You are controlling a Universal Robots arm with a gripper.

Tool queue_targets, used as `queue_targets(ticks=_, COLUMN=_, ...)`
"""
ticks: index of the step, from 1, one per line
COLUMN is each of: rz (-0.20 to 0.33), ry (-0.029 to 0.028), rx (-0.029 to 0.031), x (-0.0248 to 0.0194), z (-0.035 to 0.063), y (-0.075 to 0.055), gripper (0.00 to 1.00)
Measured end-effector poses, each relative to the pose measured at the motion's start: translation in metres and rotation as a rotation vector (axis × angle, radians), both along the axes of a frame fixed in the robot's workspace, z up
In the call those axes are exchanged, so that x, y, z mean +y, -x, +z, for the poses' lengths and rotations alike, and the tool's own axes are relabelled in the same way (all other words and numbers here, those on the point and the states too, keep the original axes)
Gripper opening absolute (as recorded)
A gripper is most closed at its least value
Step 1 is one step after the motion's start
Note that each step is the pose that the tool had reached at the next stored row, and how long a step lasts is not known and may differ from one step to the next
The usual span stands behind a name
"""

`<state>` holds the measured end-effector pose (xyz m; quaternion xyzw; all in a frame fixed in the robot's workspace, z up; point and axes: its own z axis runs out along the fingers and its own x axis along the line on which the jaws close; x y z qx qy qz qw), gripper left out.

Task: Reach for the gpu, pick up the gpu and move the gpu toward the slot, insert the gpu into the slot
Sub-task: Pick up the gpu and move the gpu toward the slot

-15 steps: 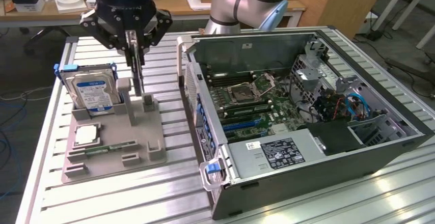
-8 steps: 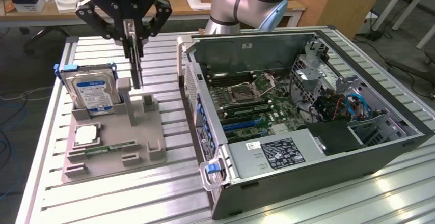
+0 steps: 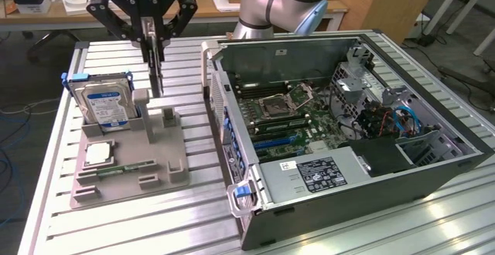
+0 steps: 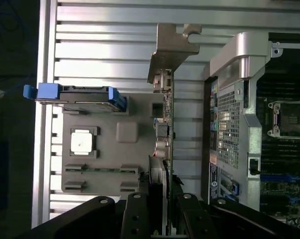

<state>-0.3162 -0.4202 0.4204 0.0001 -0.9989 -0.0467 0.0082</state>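
One hand, and it's clamped narrow on the gpu, holding the card up on edge with its silver bracket at the far end from the fingers. The gpu hangs over the one grey holder, between the one hard drive and the one open PC case. Also on the holder: one CPU chip and one memory stick. Everything sits on the slatted desk.
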Motion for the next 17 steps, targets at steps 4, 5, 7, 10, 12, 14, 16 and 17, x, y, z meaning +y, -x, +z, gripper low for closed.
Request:
queue_targets(ticks=4, rz=-0.030, ry=0.0001, rx=0.0000, x=0.0000, z=-0.0008, y=-0.002, gripper=0.27)
queue_targets(ticks=5, rz=-0.032, ry=0.0000, rx=0.0000, x=0.0000, z=-0.0009, y=-0.005, gripper=0.27)
queue_targets(ticks=7, rz=-0.032, ry=0.0000, rx=-0.0001, x=0.0000, z=-0.0009, y=-0.011, gripper=0.27)
queue_targets(ticks=10, rz=-0.032, ry=0.0001, rx=0.0007, x=0.0000, z=-0.0009, y=-0.025, gripper=0.27)
queue_targets(ticks=12, rz=-0.032, ry=0.0000, rx=0.0009, x=0.0000, z=-0.0010, y=-0.031, gripper=0.27)
queue_targets(ticks=14, rz=-0.032, ry=0.0001, rx=0.0010, x=0.0000, z=-0.0010, y=-0.037, gripper=0.27)
queue_targets(ticks=16, rz=-0.032, ry=0.0000, rx=0.0010, x=0.0000, z=-0.0011, y=-0.043, gripper=0.27)
queue_targets(ticks=17, rz=-0.032, ry=0.0000, rx=0.0010, x=0.0000, z=-0.0011, y=-0.045, gripper=0.27)
